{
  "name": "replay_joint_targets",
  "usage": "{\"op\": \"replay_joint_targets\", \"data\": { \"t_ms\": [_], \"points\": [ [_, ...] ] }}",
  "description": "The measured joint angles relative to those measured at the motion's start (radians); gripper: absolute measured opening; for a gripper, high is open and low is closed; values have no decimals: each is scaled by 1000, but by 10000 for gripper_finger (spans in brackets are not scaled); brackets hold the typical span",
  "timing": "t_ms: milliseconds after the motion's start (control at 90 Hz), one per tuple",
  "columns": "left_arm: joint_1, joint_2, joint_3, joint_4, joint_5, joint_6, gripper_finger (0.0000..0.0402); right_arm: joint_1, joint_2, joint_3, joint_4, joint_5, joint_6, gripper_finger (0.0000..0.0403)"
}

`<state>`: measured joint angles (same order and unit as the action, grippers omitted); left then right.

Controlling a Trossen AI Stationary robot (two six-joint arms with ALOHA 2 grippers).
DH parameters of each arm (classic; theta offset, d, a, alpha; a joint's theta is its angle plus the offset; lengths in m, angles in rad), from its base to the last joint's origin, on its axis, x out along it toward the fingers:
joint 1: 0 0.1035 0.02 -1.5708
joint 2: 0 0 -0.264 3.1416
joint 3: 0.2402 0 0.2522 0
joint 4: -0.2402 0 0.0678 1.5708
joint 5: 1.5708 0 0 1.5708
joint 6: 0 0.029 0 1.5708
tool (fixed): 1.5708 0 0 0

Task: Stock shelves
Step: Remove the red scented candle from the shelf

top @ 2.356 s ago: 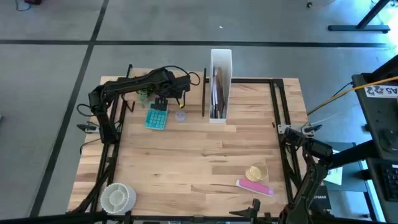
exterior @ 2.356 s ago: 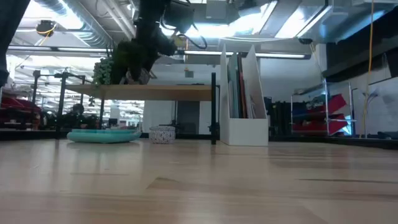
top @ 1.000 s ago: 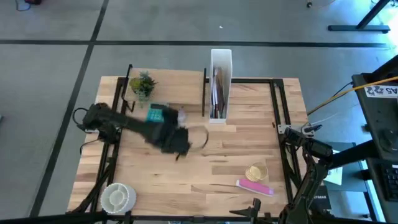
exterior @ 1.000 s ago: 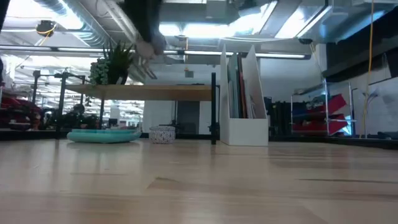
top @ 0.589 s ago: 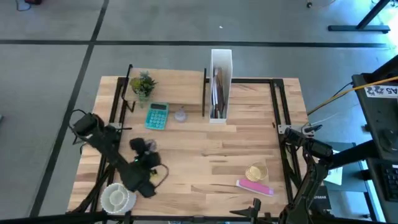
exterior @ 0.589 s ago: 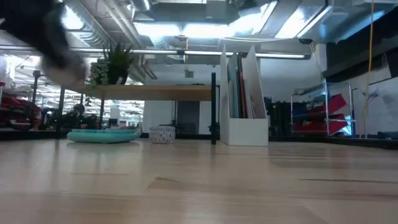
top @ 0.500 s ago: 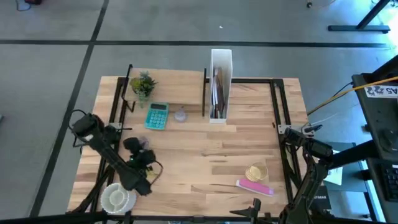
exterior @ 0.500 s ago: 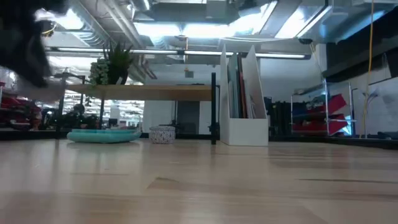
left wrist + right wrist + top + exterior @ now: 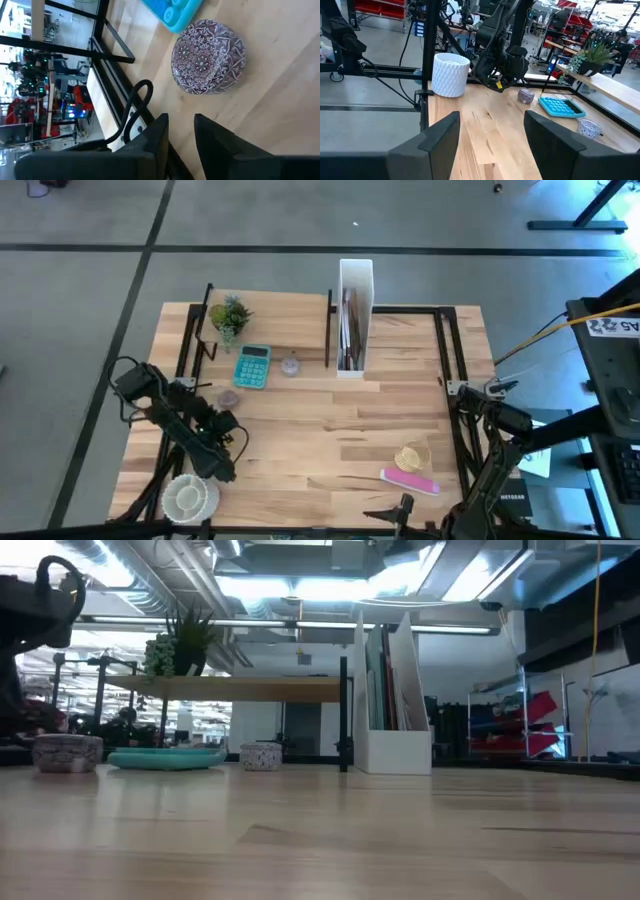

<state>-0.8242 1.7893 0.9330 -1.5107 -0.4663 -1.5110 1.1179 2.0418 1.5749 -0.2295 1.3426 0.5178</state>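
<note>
The left gripper (image 9: 222, 463) sits low over the table's (image 9: 330, 430) front-left area, just beside the white ribbed cup (image 9: 187, 496), and its fingers (image 9: 212, 145) stand slightly apart with nothing between them. Ahead of them rests a small patterned round tin (image 9: 208, 56), clear of the fingers, next to the teal calculator (image 9: 252, 366). The shelves (image 9: 275, 320) stand at the back-left, the board up on black posts, a little potted plant (image 9: 230, 315) on top at its left end. A second small tin (image 9: 290, 365) lies by the calculator near the shelf's front edge; whether it is under the board is hard to judge. The white file box (image 9: 354, 317) stands just right of the shelves. The right gripper (image 9: 491, 132) waits at the table's front edge, right of centre, fingers spread wide, empty.
</note>
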Motion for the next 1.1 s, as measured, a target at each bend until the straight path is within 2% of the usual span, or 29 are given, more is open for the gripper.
{"op": "replay_joint_targets", "data": {
  "t_ms": [144, 311, 400, 567, 667, 822, 978, 1100],
  "points": [
    [-1, -10, 48, -25, -39, -21, 74, 0, 0, 0, 1, 0, 0, 207],
    [63, -72, 56, 29, -202, -63, 75, -5, 0, 0, -5, 0, -9, 207],
    [146, -106, 24, 126, -249, 28, 67, -9, 0, 0, -5, 0, -24, 207],
    [339, -123, -59, 416, -270, 326, 36, -20, 0, 0, -4, -10, -28, 207],
    [440, -123, -108, 495, -255, 395, 21, -19, 0, 0, -2, -20, -27, 207],
    [519, -123, -184, 498, -157, 401, 7, -19, 0, 0, 5, -38, -26, 207],
    [486, -123, -239, 460, -17, 346, 3, -19, 0, 0, 8, -40, -8, 207],
    [420, -123, -236, 298, 14, 220, 3, -19, 0, 0, 6, -42, 0, 207]
  ]
}}
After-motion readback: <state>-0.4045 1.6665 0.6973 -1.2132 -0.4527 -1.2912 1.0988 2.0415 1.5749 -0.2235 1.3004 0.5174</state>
